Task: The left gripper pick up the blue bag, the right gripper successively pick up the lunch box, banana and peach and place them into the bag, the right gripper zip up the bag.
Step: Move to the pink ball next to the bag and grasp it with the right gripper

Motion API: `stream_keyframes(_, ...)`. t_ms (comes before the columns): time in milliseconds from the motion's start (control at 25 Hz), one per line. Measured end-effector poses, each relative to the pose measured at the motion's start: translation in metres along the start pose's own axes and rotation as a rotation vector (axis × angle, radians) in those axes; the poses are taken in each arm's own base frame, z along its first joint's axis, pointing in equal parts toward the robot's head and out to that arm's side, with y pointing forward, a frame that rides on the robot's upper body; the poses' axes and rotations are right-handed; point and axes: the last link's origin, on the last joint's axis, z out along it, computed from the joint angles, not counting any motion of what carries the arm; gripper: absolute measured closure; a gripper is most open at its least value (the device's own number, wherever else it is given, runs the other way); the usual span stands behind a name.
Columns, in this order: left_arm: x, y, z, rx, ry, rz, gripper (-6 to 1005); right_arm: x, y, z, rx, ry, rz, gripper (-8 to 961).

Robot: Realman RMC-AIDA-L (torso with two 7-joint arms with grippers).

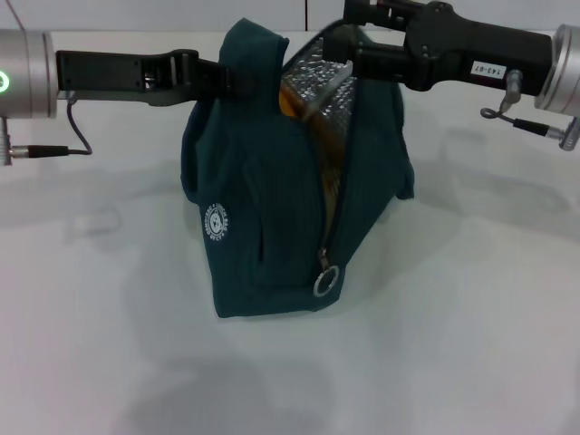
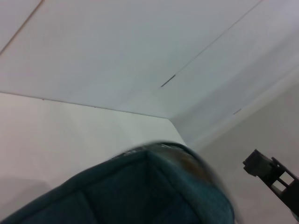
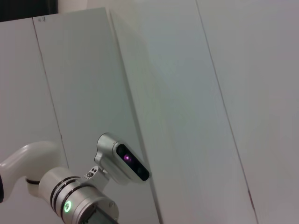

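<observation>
Left gripper (image 1: 220,74): clenched on the blue bag's (image 1: 263,208) top edge.
Right gripper (image 1: 337,50): at the bag mouth, opening, letting go.
Risk: zip (image 1: 327,272) undone; bag could sag or slip loose.

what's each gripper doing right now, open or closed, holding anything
Left gripper: closed on the top edge of the blue bag, holding it up.
Right gripper: at the bag's open top; opening, holding nothing.

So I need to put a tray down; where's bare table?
Bare table lies in front of the bag and along both its sides. The bag's top is crowded: the left gripper and right gripper meet there.
</observation>
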Motion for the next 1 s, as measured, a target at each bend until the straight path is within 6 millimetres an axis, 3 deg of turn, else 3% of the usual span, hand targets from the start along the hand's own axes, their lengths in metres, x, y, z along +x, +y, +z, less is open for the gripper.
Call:
stream_keyframes(160, 0.0, 0.0, 0.0, 0.001, 0.001, 0.0, 946, -0.002, 0.0, -0.003, 0.003, -0.013, 0.008, 227)
stream_keyframes(320, -0.002, -0.002, -0.002, 0.004, 0.003, -0.007, 946, -0.005, -0.003, -0.01, 0.023, -0.036, 0.017, 225)
stream_keyframes(680, -0.006, -0.005, -0.005, 0.013, 0.006, -0.01, 946, -0.009, -0.03, -0.052, 0.215, -0.076, 0.032, 229)
stream_keyframes(1000, -0.012, -0.009, -0.009, 0.021, 0.01, -0.012, 945, 0.022, -0.048, -0.077, 0.412, 0.043, 0.012, 234)
